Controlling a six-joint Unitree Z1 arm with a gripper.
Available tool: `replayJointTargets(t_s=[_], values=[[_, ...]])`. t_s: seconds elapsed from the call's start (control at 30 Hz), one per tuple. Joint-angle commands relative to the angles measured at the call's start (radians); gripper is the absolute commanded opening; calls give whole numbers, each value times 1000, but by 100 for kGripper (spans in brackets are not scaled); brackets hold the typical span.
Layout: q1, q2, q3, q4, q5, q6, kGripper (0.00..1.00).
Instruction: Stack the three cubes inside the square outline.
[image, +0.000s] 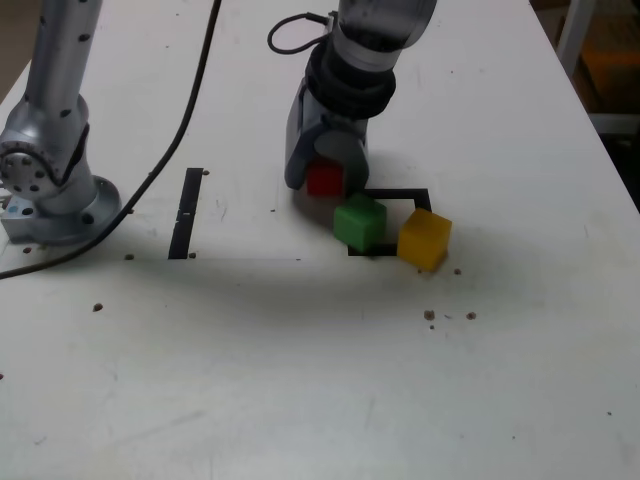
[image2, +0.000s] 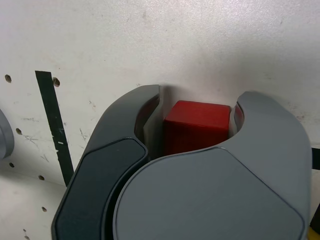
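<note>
Red cube clasped in the hand at the edge of the square outline.

The hand (image: 322, 175) is seen closed about the red cube (image: 324, 179) – in the wrist view the cube (image2: 197, 127) is flanked closely by both jaws, one seeming to press a side while a thin gap remains at the other. The arm is lowered steeply from above, its hand at or just above the white table (image: 300, 380). The square outline (image: 412, 195) is marked in black tape; the green cube (image: 359, 222) rests partly on its near edge, and the yellow cube (image: 424, 238) sits at its near corner on the exterior view's right. A straight black tape strip (image: 187, 212) lies well apart toward that view's left.
</note>
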Motion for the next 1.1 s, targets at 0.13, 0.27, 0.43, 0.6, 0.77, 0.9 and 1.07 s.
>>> replayJointTargets(t_s=[0.13,0.27,0.43,0.6,0.77,0.9,1.07], values=[[-46,-1,-101,69,26,-36,19],[-120,25,-263,133,96,-53,16],[-133,76,-317,134,106,-23,16],[-131,122,-339,133,101,7,16],[-118,169,-349,126,93,34,16],[-130,179,-361,143,55,39,16],[-169,177,-400,205,11,36,16]])
